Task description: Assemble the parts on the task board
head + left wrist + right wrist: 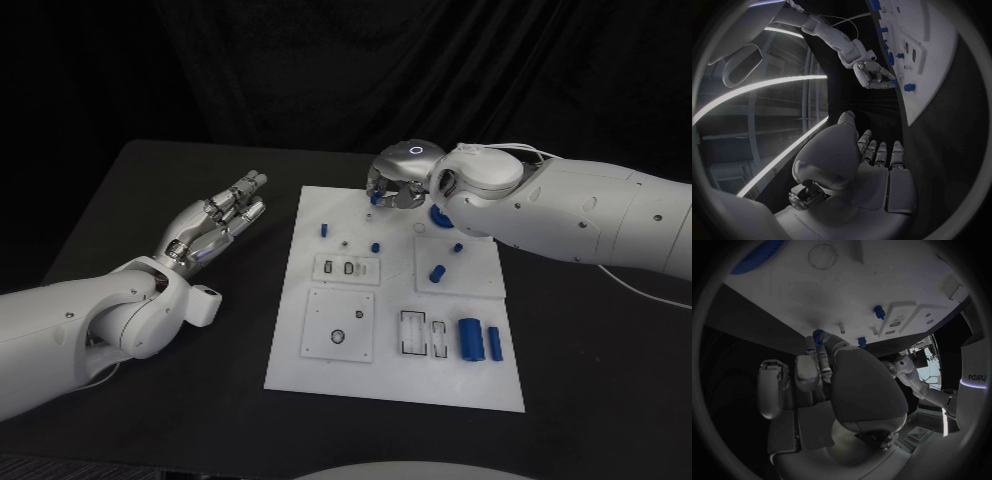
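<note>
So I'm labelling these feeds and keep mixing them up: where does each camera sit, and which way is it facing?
Head view: on the robot's head, looking down at the task board; both white arms enter, left hand beside the board, right hand at its far edge.
Left wrist view: behind the left hand, looking past it along the board's edge.
Right wrist view: behind the right hand, facing the board close up.
Shared: the left wrist view shows the right hand too; all three show blue parts on the board.
</note>
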`<state>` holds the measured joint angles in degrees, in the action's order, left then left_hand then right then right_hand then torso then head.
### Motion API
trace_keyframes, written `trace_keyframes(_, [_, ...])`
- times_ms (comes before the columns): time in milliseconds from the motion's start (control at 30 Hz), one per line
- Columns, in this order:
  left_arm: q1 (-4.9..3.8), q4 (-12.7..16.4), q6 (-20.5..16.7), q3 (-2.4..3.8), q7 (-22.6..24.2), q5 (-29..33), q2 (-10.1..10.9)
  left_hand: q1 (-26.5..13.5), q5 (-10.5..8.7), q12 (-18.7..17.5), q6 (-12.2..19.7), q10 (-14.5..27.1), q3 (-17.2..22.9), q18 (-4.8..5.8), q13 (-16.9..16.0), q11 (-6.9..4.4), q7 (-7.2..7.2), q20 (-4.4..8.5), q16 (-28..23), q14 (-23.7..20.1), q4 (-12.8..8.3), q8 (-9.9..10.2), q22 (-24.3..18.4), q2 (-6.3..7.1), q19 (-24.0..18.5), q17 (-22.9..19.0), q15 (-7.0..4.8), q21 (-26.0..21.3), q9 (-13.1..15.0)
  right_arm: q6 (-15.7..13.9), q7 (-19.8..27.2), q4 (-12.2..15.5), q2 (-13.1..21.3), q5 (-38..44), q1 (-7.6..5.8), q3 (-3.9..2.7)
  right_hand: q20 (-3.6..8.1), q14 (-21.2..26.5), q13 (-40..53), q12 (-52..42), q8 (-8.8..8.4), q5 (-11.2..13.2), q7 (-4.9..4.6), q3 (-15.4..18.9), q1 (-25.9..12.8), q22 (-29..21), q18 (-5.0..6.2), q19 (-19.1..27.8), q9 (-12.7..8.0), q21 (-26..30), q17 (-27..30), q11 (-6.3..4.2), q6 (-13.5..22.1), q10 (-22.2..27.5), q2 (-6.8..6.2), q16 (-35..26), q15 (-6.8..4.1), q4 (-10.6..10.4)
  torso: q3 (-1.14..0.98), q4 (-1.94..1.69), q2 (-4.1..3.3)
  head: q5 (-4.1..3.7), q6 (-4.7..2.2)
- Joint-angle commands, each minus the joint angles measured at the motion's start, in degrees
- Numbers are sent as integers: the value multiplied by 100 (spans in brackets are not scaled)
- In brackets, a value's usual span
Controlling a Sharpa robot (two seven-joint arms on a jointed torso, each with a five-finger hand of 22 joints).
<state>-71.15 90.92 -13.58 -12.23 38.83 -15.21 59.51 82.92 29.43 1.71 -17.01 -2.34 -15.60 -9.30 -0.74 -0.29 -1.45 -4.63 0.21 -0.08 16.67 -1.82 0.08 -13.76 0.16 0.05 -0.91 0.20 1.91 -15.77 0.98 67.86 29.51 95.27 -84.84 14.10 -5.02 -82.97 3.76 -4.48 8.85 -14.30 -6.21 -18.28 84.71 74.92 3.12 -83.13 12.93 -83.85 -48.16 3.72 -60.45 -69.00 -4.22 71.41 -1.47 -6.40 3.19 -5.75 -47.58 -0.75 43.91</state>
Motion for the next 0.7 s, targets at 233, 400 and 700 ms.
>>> trace_keyframes(233, [-13,-13,99,4,1162,12,-19,66,33,-41,10,0,33,-24,7,51,-29,-47,-21,8,0,-7,-8,7,-16,-5,50,-20,3,206,-41,10,-14,24,17,2,-26,40,2,97,-138,110,11,-51,-112,333,-11,42,159,53,40,37,180,169,-49,-54,58,-37,3,-2,-2,1,2])
trace_keyframes(400, [-13,-29,112,4,1153,12,-27,71,33,-45,24,6,36,-23,9,53,-27,-54,-21,8,0,-5,-8,5,-16,-5,58,-20,1,278,-105,9,-15,24,20,2,-37,107,-11,102,-403,201,77,-98,-182,268,10,104,63,114,131,152,547,699,-139,-121,67,-84,4,-1,-4,4,5])
trace_keyframes(700, [-12,-55,139,4,1147,12,-47,77,33,-51,50,15,41,-23,11,58,-24,-63,-21,8,-1,-1,-8,4,-16,-5,67,-20,-2,161,-407,7,15,24,30,2,-113,459,-13,77,-581,368,374,343,-299,-197,137,470,-631,519,674,310,2754,2607,-94,-465,144,91,5,-5,-5,10,-7])
